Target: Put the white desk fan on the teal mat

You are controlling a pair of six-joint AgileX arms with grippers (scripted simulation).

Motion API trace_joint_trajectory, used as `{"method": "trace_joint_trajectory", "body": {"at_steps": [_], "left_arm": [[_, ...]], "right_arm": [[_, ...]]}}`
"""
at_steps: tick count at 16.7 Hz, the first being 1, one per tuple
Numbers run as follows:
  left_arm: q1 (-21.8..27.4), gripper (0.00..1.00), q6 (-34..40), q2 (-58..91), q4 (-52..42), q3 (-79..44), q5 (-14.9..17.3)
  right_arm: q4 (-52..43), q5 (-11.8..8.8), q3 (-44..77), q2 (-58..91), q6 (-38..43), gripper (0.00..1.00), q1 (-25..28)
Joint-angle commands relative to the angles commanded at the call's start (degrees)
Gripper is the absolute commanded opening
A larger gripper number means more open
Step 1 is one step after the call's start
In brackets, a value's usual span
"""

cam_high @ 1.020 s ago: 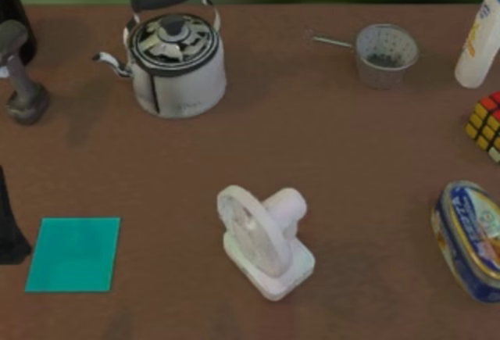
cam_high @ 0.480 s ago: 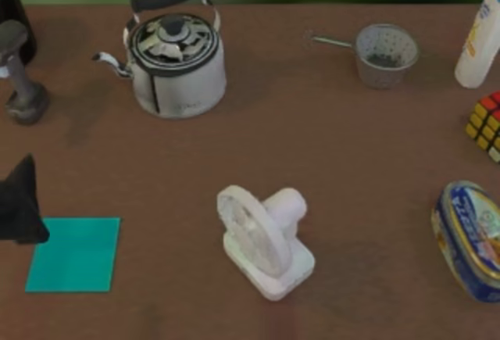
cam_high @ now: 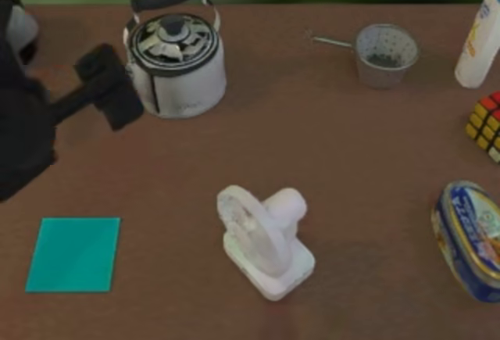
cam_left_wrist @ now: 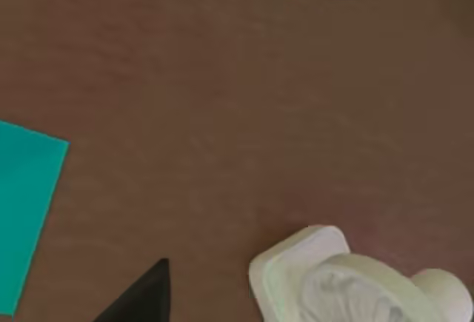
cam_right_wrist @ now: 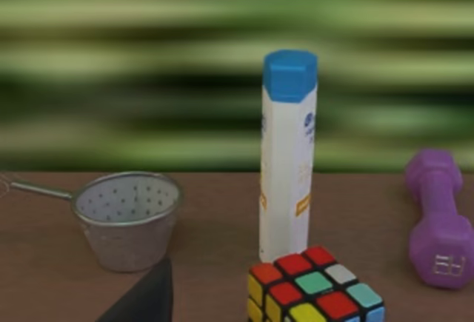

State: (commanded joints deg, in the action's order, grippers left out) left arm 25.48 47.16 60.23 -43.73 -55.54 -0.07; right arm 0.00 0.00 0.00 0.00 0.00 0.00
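The white desk fan stands at the middle front of the table, its round cage facing front-left; it also shows in the left wrist view. The teal mat lies flat at the front left with nothing on it, and its corner appears in the wrist view. My left gripper hangs high over the back left beside the kettle, far from the fan, open and holding nothing; one dark fingertip shows. My right gripper is outside the top view; one fingertip shows, open.
A white-and-black kettle stands at the back left. A metal strainer, a white bottle, a colour cube and a blue tin line the right side. A purple dumbbell lies by the cube.
My left arm has risen from the left edge beside the mat and swung toward the back, now covering the grey dumbbell next to the kettle. Fan and mat have not moved.
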Motion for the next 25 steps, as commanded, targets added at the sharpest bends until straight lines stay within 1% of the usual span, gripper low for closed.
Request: {"method": "trace_joint_trajectory", "body": {"at_steps": [3,6,9,11,14,19,25], "left_arm": [[6.7,1.00,12.6,16.9,-10.8,-15.5,0.1],[12.6,1.00,23.5,31.9,-20.7,-29.0,0.2],[17.2,1.00,31.9,43.3,-28.7,-38.8,0.2],[19.3,1.00,35.6,48.4,-32.7,-42.9,0.1],[20.7,1.00,38.1,51.6,-35.4,-45.3,0.1],[20.4,1.00,38.0,51.5,-35.0,-45.0,0.1],[20.5,1.00,37.9,52.0,-25.9,-36.4,0.1]], "right_arm": [[0.0,0.0,0.0,0.0,0.0,1.00,0.0],[0.0,0.0,0.0,0.0,0.0,1.00,0.0],[0.0,0.0,0.0,0.0,0.0,1.00,0.0],[0.0,0.0,0.0,0.0,0.0,1.00,0.0],[0.0,0.0,0.0,0.0,0.0,1.00,0.0],[0.0,0.0,0.0,0.0,0.0,1.00,0.0],[0.0,0.0,0.0,0.0,0.0,1.00,0.0]]}}
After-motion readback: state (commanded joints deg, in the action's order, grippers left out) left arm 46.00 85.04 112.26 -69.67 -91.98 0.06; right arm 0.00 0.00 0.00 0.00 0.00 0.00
